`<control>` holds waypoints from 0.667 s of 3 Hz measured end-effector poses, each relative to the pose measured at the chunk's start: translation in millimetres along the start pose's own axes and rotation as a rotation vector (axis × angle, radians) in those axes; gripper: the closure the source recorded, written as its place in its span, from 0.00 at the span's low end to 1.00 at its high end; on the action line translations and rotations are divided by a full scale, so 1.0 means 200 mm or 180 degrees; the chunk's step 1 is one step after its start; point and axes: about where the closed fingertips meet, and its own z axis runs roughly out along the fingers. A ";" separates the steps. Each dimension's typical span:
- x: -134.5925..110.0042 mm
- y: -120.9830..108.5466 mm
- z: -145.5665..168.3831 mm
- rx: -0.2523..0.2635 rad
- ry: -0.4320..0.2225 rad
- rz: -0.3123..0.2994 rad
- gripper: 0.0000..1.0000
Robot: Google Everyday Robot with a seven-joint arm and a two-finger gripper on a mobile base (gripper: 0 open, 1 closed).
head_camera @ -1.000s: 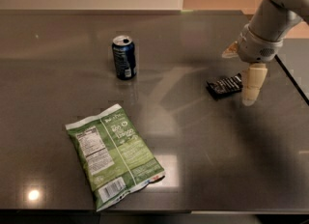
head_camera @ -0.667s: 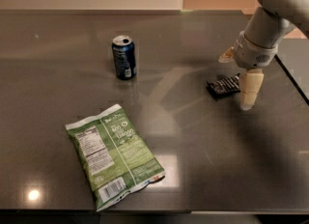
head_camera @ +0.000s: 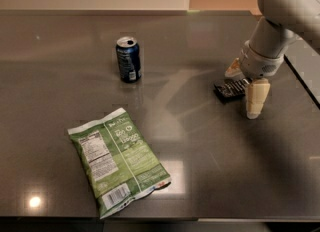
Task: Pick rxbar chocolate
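The chocolate bar [head_camera: 228, 90] lies flat at mid-right of the counter [head_camera: 210, 176], between the wide-spread fingers of the hand [head_camera: 241, 94] — one finger on its near side, one beyond it. Near to far there is one green bag [head_camera: 117, 158], one bar, one blue can [head_camera: 128, 61]. The counter's right edge runs close beside the hand — bare surface lies to the left.
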 end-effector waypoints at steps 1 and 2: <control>0.00 -0.01 0.00 -0.0038 -0.0008 -0.0029 0.41; -0.01 -0.01 -0.03 -0.0041 -0.0010 -0.0033 0.64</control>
